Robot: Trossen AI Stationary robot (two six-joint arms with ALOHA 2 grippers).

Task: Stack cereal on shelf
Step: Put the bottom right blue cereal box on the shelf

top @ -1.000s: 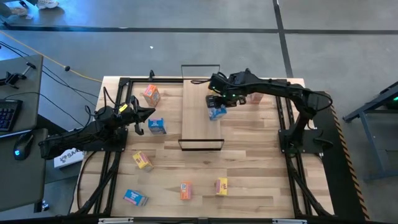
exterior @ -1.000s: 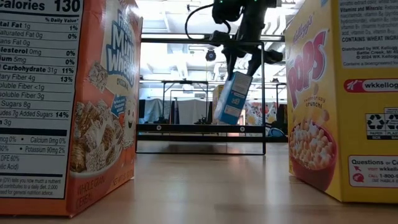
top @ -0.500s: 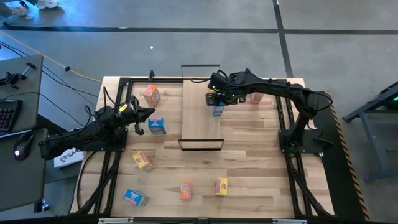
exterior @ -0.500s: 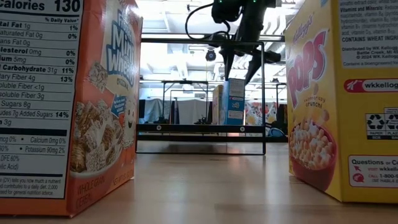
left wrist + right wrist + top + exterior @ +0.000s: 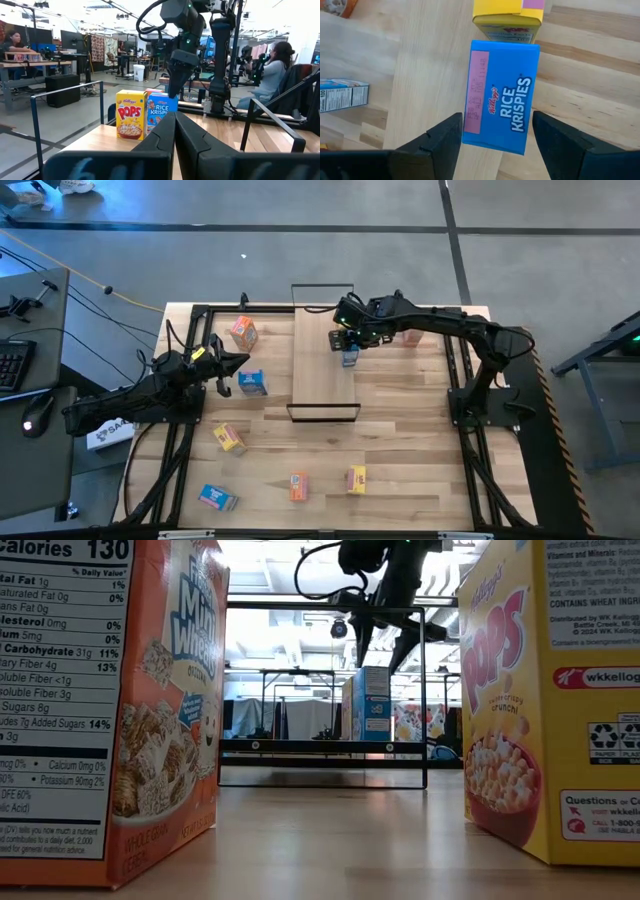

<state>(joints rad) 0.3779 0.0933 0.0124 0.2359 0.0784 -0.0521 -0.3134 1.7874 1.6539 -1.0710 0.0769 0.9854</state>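
Directly below right end effector [image 5: 495,145]: blue cereal box [image 5: 501,96].

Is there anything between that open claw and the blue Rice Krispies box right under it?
Nothing. In the right wrist view the right gripper has its jaws spread either side of the blue Rice Krispies box, clear of it; the box stands on the shelf.

A blue Rice Krispies box [image 5: 500,96] is seen standing upright on the light-wood shelf [image 5: 318,370], just beside a yellow Pops box [image 5: 131,121] at the board's right edge. Other small cereal boxes [image 5: 240,332] in orange, yellow and blue are scattered across the tabletop around the shelf.
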